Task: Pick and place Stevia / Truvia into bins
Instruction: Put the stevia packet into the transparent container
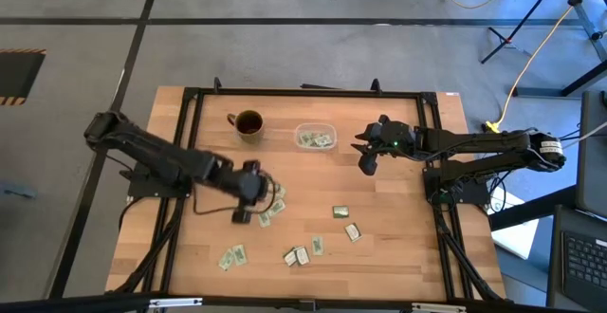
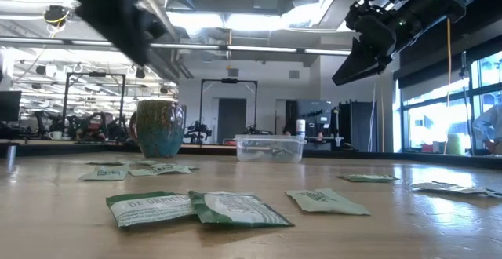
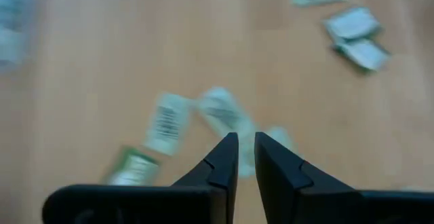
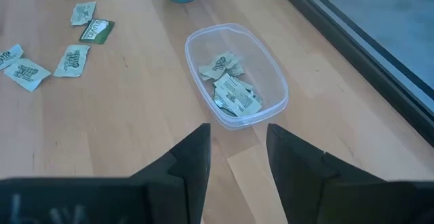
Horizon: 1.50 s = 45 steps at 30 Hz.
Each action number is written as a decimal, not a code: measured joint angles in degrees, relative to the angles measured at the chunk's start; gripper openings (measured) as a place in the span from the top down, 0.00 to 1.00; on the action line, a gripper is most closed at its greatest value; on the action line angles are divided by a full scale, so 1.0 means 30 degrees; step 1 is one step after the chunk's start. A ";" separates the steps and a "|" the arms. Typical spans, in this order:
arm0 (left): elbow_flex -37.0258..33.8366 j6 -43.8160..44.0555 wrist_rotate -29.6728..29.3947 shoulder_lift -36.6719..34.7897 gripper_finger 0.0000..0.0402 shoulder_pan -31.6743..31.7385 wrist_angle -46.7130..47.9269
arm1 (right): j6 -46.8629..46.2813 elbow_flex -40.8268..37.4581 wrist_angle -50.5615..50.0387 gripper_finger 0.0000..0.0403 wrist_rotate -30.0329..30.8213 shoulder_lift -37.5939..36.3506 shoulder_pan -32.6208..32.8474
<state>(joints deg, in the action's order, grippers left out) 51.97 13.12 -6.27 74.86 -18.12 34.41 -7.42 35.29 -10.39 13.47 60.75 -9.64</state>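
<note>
Several pale green and white Stevia sachets (image 1: 297, 255) lie flat and scattered on the wooden table; a few more lie inside the clear bin (image 1: 297, 131), seen in the right wrist view as sachets (image 4: 230, 91) within the bin's rim (image 4: 274, 75). My left gripper (image 1: 248, 192) hangs above a small cluster of sachets (image 3: 168, 122) near the table's middle left, its fingers a narrow gap apart (image 3: 245, 157) with nothing seen between them. My right gripper (image 4: 237, 142) waits open above the table, just right of the bin.
A brown mug (image 1: 248, 123) stands left of the bin at the far side, teal-glazed in the low view (image 2: 158, 127). More sachets (image 2: 196, 208) lie toward the near edge. A black frame (image 1: 190, 95) runs around the tabletop.
</note>
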 joint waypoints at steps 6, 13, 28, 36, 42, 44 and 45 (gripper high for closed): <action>-0.0016 0.4333 -0.0620 0.0798 0.90 -0.3701 -0.0043 | -0.1024 -0.0004 -0.0191 0.64 0.0000 -0.0003 -0.0005; -0.0016 0.7056 -0.2010 0.2644 0.89 -0.7029 -0.0294 | -0.2301 -0.0005 -0.0325 0.64 -0.0002 0.0000 -0.0002; -0.0016 0.9324 -0.1024 0.6483 0.77 -0.9598 -0.3535 | -0.4023 -0.0004 -0.0175 0.64 -0.0007 0.0000 -0.0001; -0.0016 0.9387 -0.0392 0.7878 0.85 -0.9687 -0.3430 | -0.4030 -0.0007 -0.0192 0.64 -0.0005 0.0000 0.0000; 0.0033 0.9289 -0.0535 0.8070 0.89 -0.9680 -0.3452 | -0.4023 -0.0007 -0.0189 0.64 0.0000 -0.0007 -0.0004; 0.0028 0.9241 -0.0624 0.8084 0.91 -0.9687 -0.3382 | -0.4008 -0.0007 -0.0190 0.64 -0.0004 -0.0003 -0.0001; 0.0034 0.9241 -0.0605 0.8084 0.92 -0.9681 -0.3308 | -0.4008 -0.0007 -0.0189 0.64 -0.0007 -0.0002 -0.0005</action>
<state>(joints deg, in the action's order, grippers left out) 52.07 40.84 -8.08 99.11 -47.16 24.49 -19.44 35.27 -10.96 13.45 60.75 -9.65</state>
